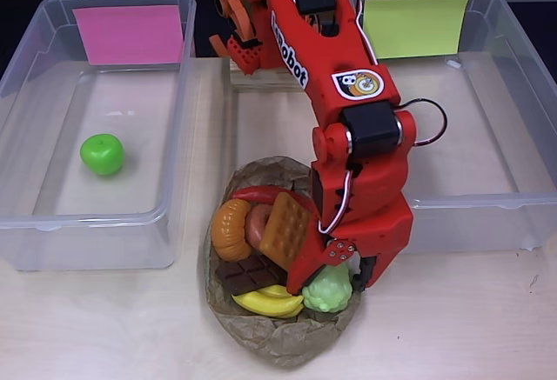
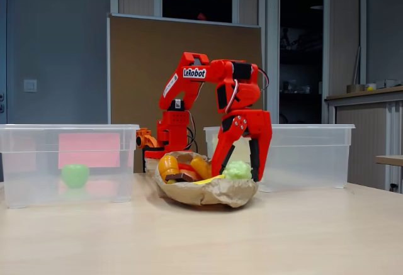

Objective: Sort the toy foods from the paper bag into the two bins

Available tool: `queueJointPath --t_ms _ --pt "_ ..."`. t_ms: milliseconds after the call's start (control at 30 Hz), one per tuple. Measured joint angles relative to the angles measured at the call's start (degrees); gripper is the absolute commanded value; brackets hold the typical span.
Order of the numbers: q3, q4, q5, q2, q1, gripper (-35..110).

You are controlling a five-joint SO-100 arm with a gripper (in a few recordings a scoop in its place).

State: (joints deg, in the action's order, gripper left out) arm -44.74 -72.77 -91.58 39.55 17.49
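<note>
The crumpled brown paper bag (image 1: 280,345) lies at the table's front middle. It holds a red chili (image 1: 259,194), orange croissant (image 1: 231,229), brown donut (image 1: 258,223), orange waffle (image 1: 288,224), dark chocolate bar (image 1: 247,273), yellow banana (image 1: 270,302) and green grapes (image 1: 329,290). My red gripper (image 1: 336,279) reaches down into the bag, open, with one finger on each side of the grapes (image 2: 237,170). In the fixed view the gripper (image 2: 239,167) straddles them closely. A green apple (image 1: 103,154) lies in the pink-labelled bin (image 1: 26,216).
The bin with the yellow-green label (image 1: 496,215) stands at the right, behind my arm, with nothing seen inside. My arm's base (image 1: 248,41) sits between the two bins at the back. Bare table runs along the front edge either side of the bag.
</note>
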Motion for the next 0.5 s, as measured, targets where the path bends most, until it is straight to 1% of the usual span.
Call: queueJointPath --t_ms 67,167,400,500 --pt "1.41 0.00 0.00 -1.14 -0.35 22" --pt "4.92 -2.11 0.00 -2.90 -0.44 19" --pt "17.14 -13.45 1.67 -5.54 -1.49 15" --pt "17.84 -16.35 3.25 -4.39 -2.29 13"
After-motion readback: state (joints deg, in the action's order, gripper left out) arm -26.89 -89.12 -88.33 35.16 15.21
